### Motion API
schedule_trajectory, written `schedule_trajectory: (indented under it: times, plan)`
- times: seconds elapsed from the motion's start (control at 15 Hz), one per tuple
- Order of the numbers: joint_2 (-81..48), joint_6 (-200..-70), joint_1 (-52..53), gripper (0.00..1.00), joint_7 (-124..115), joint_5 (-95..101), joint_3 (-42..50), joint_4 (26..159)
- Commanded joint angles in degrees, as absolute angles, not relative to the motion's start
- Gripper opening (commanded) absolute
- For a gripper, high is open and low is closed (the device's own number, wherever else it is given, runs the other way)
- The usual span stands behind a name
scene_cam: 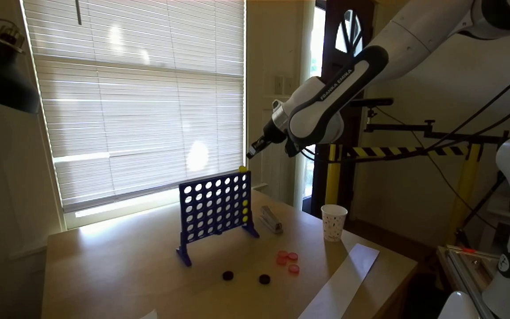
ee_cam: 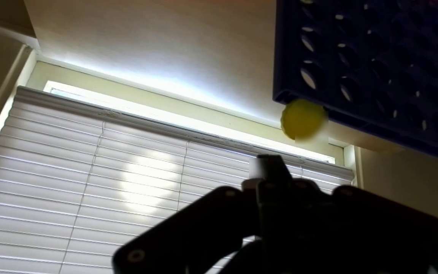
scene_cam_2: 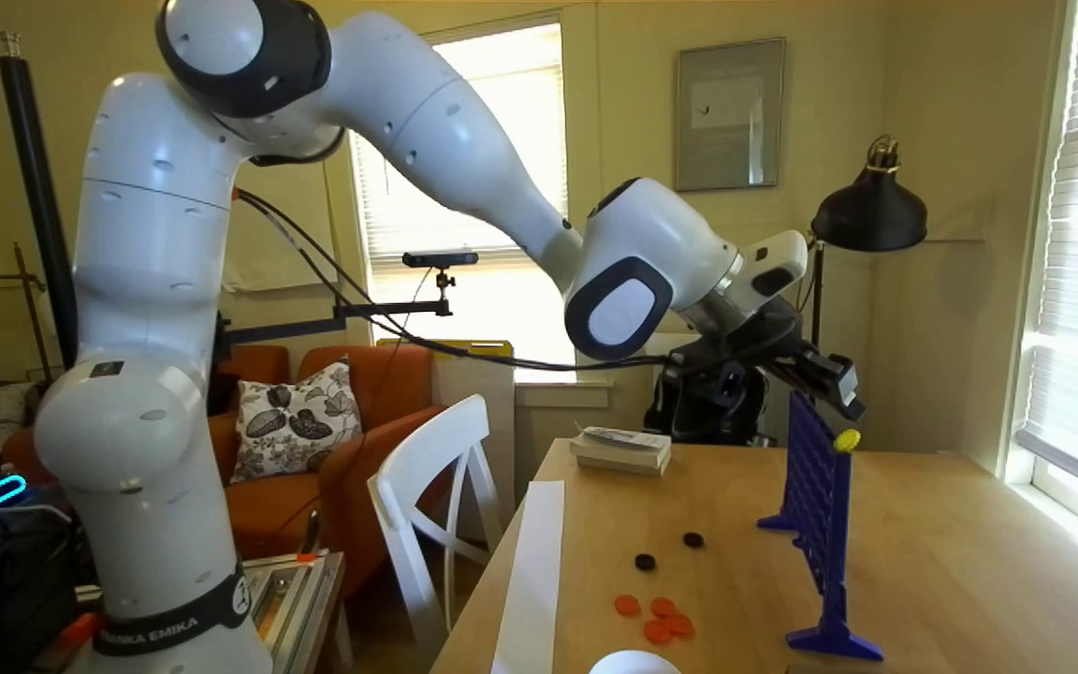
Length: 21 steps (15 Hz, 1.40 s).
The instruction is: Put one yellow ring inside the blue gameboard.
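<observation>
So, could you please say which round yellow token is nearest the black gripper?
The round yellow token poking above the upright blue plastic gameboard; the other three yellow tokens sit lower, inside it.

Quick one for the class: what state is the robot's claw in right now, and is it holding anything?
Claw: closed, holding nothing; a yellow disc sits apart from it, at the top edge of the blue board.
</observation>
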State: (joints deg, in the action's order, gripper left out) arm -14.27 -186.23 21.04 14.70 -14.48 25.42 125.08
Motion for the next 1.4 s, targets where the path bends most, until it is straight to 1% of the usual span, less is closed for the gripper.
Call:
schedule_trajectory:
  times: [0.0,0.93,1.33]
  plan:
    - [-16.3,-184.3,22.3,0.00,13.6,-14.8,27.0,122.3]
    - [-17.9,-179.9,23.0,0.00,12.6,-14.7,27.4,119.6]
    - [-18.2,-180.3,22.9,0.00,12.5,-14.8,27.3,119.5]
